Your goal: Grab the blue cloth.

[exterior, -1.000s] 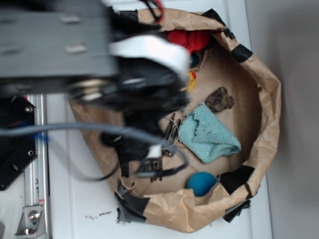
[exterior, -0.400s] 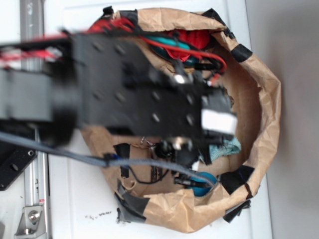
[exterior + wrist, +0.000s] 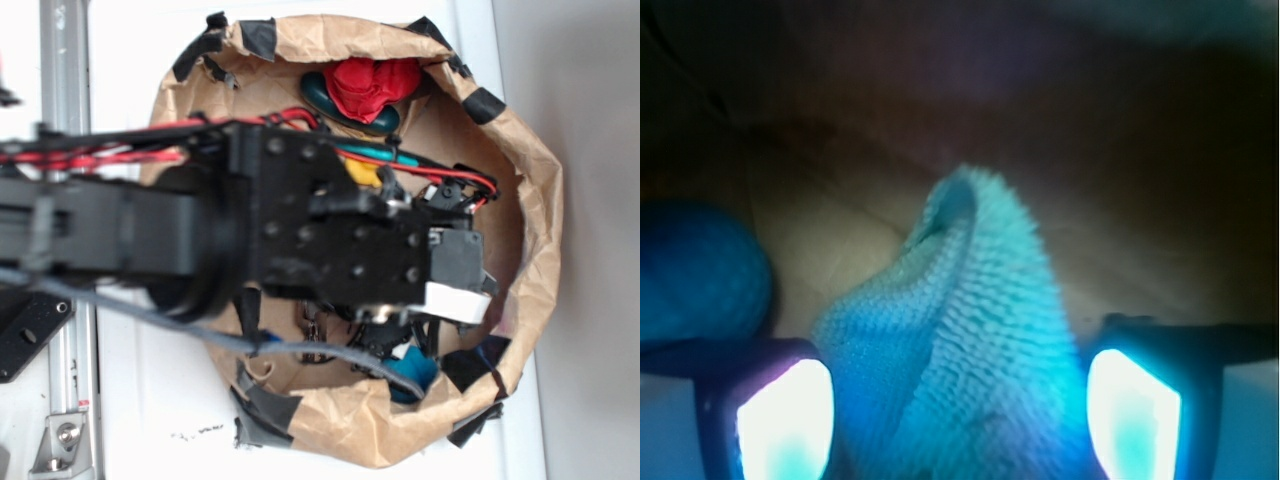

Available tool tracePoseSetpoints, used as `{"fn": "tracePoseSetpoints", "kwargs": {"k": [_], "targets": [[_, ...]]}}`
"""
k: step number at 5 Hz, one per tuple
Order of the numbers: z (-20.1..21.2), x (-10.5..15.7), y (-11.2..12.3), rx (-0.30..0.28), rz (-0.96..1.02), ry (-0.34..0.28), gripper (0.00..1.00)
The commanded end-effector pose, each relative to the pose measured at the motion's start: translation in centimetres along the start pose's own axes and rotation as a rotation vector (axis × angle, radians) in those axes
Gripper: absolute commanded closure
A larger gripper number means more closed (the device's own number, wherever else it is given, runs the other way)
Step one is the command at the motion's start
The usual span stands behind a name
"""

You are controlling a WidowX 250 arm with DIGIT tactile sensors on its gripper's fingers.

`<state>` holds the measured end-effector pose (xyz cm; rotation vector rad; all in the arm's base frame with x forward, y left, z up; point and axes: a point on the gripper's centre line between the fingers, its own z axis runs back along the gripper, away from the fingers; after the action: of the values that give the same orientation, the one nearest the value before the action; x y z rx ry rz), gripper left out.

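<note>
In the wrist view the blue cloth (image 3: 970,340), light teal with a woven terry texture, bunches up in a ridge between my two fingers. My gripper (image 3: 958,400) is open, with one bright pad (image 3: 785,420) left of the cloth and the other at its right. Whether the pads touch the fabric I cannot tell. In the exterior view the black arm (image 3: 330,235) reaches into the brown paper bag (image 3: 535,200) and hides both the cloth and the fingers under its wrist.
A dark blue ball (image 3: 695,265) lies just beyond the left finger, and shows past the arm near the bag's front wall (image 3: 418,375). A red cloth (image 3: 375,82) sits on a dark teal object (image 3: 325,92) at the bag's far side. A metal rail (image 3: 65,90) runs along the left.
The arm has swung over the bag and come down above the cloth. The cloth, the keys and the rock, visible a second ago, are now hidden beneath it.
</note>
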<state>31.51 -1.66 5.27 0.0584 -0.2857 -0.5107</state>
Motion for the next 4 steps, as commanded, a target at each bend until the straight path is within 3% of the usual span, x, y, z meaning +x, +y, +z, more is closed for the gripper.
{"fn": "tracePoseSetpoints", "kwargs": {"k": [1,4], "targets": [[-1.9,0.5,-0.4,-0.1,-0.042,-0.008,1.0],[-0.4,-0.3,-0.3,-0.101,0.002,-0.047,1.0]]}}
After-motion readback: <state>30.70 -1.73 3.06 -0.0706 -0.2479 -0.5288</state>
